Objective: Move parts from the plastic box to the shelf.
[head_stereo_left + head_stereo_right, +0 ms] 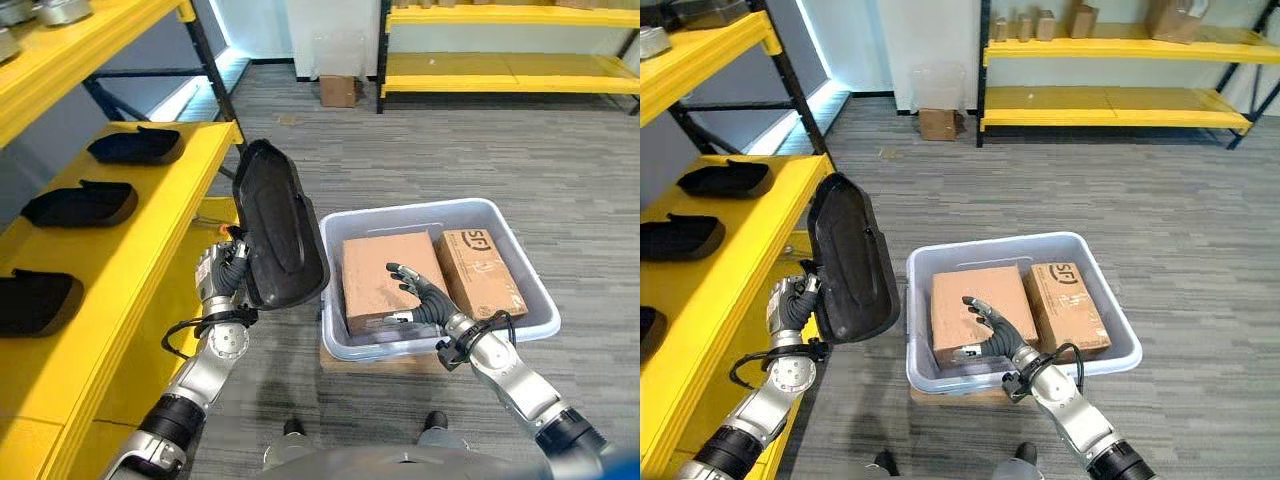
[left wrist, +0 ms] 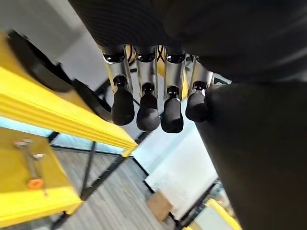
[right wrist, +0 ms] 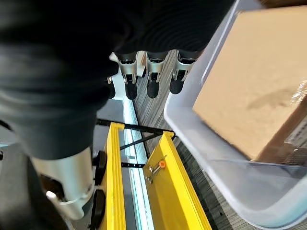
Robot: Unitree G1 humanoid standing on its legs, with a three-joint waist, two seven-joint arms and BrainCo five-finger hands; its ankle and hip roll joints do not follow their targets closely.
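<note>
A large black moulded part (image 1: pixel 278 228) is held upright by the left robot hand (image 1: pixel 222 270), whose fingers (image 2: pixel 144 103) are curled against the part's edge, between the yellow shelf (image 1: pixel 150 240) and the grey plastic box (image 1: pixel 500 215). Three similar black parts (image 1: pixel 135 146) are seen lying in a row on the shelf, well apart from one another. Two cardboard boxes (image 1: pixel 385 280) are seated side by side inside the plastic box. The right robot hand (image 1: pixel 422 295) is held over the nearer cardboard box with fingers relaxed and spread, apparently gripping nothing, though contact with the cardboard cannot be judged.
</note>
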